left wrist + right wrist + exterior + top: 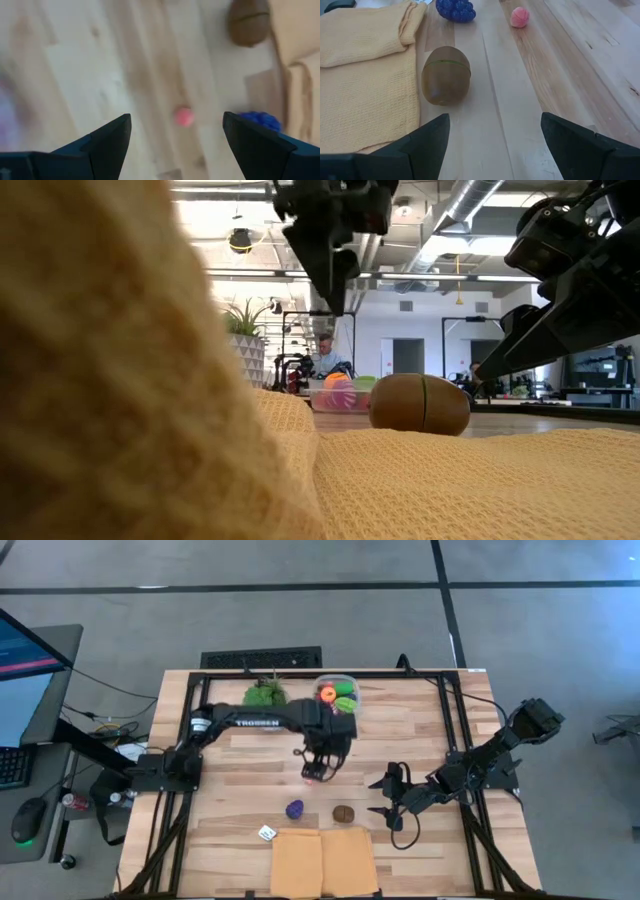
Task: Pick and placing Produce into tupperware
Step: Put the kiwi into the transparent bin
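A pink toy piece (pixel 183 116) lies on the wooden table. My left gripper (pixel 176 120) hovers above it, open and pointing down, with a finger on either side and not touching; it also shows in the high view (pixel 320 762). A brown kiwi-like piece (pixel 445 75) and purple grapes (pixel 456 9) lie near the yellow cloth (pixel 365 75). My right gripper (pixel 495 120) is open, low over the table, to the right of the brown piece (pixel 343 813). The clear tupperware (pixel 337 692) at the far edge holds orange, green and pink pieces.
A leafy plant (pixel 265 692) in a white patterned pot (pixel 245 345) stands left of the tupperware. The folded yellow cloth (pixel 322 860) lies at the near edge, with a small white item (pixel 267 833) to its left. Bare wood lies between the two arms.
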